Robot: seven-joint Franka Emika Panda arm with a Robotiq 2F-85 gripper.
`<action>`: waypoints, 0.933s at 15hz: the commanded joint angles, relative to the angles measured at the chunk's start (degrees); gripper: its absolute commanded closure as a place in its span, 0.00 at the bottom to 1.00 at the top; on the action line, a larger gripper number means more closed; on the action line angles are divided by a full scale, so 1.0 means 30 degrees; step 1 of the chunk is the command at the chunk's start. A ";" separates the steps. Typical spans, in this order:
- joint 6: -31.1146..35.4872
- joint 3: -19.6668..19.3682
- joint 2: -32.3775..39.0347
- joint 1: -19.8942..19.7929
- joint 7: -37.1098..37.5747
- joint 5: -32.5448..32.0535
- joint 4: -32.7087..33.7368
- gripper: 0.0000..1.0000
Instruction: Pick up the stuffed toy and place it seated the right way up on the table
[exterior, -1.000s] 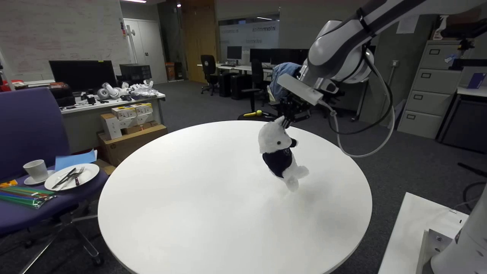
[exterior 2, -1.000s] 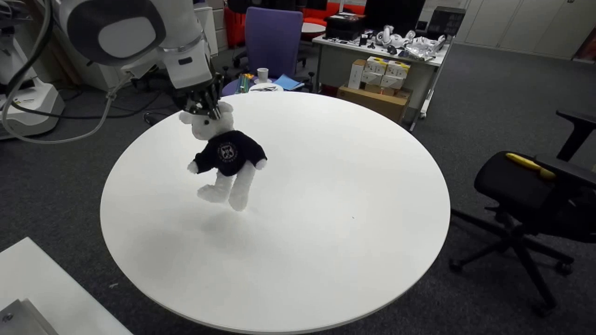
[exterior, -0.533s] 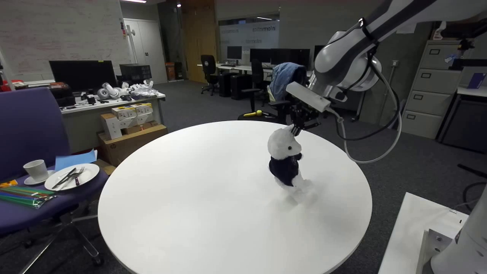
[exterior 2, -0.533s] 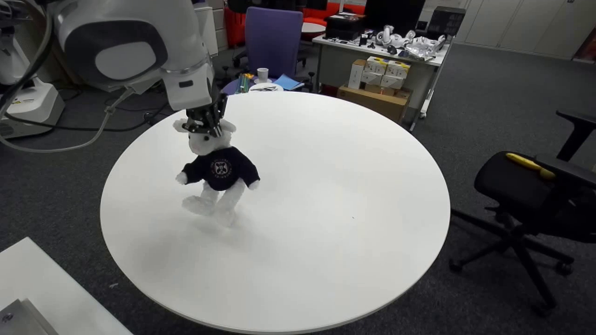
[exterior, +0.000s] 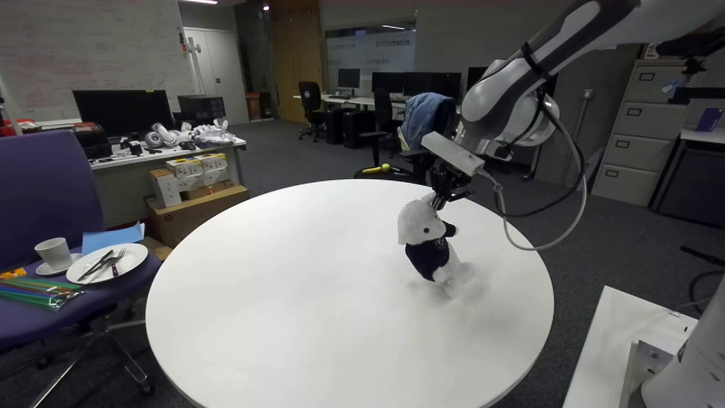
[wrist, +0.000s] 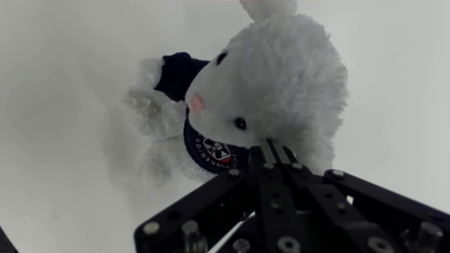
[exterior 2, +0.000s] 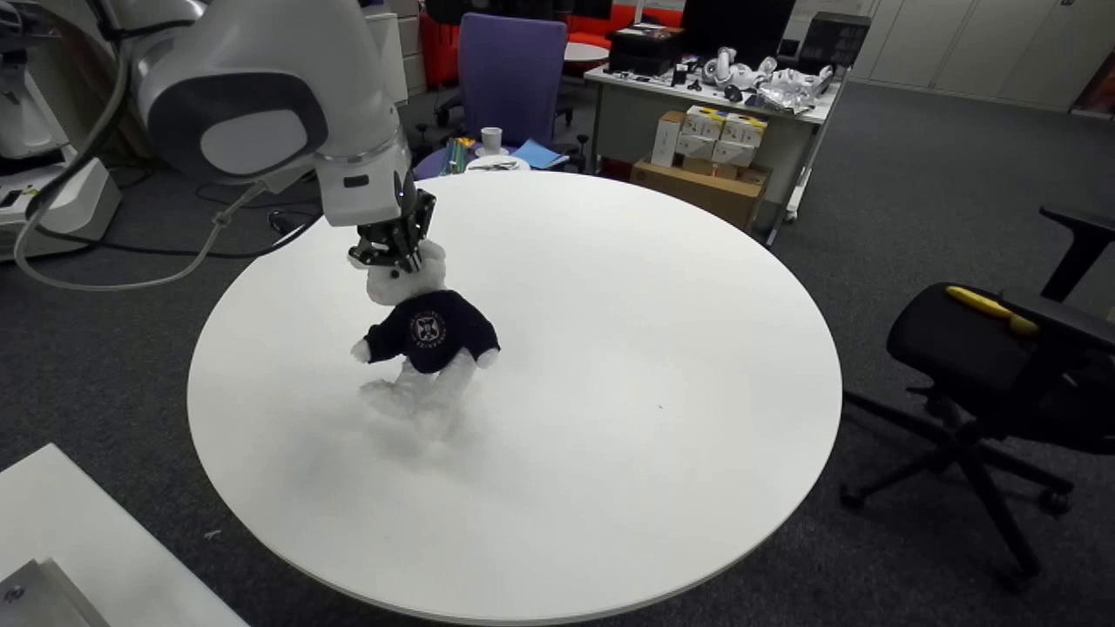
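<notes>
The stuffed toy (exterior: 429, 258) is a white plush with a dark navy jumper. It is upright but leaning, low over the round white table (exterior: 272, 294), in both exterior views (exterior 2: 429, 331). My gripper (exterior: 436, 205) is above its head, fingers pointing down, also in an exterior view (exterior 2: 408, 264). In the wrist view the fingertips (wrist: 272, 142) are close together and sunk into the fur at the side of the toy's head (wrist: 284, 80); they are shut on it. The toy's white legs blend into the white top, so I cannot tell whether they touch it.
A purple chair (exterior: 51, 192) with a plate (exterior: 133, 258) and a cup (exterior: 54, 252) stands beside the table. A black chair (exterior 2: 984, 348) with a yellow object (exterior 2: 984, 303) stands on another side. A white robot base surface (exterior: 617, 340) is near the table edge.
My gripper has lowered the toy towards the table. Its legs hung well clear a second ago and are now low and bent. The toy's tilt has shifted a little. The grip is kept.
</notes>
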 commanded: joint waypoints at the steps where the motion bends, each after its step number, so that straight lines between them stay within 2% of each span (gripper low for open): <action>1: 0.0343 0.0416 0.2466 0.0116 0.1565 -0.0872 0.1757 0.97; 6: -0.0294 -0.0002 0.4883 0.0587 0.3098 -0.2099 0.3533 0.97; 10: -0.0486 -0.0302 0.5583 0.0860 0.3258 -0.2213 0.4398 0.97; 11: -0.0522 -0.0304 0.5594 0.0880 0.3116 -0.2115 0.4477 0.62; 12: -0.0448 -0.0302 0.5494 0.0912 0.3019 -0.2091 0.4432 0.61; 14: -0.0552 -0.0212 0.5038 0.0952 0.2802 -0.2005 0.4254 0.49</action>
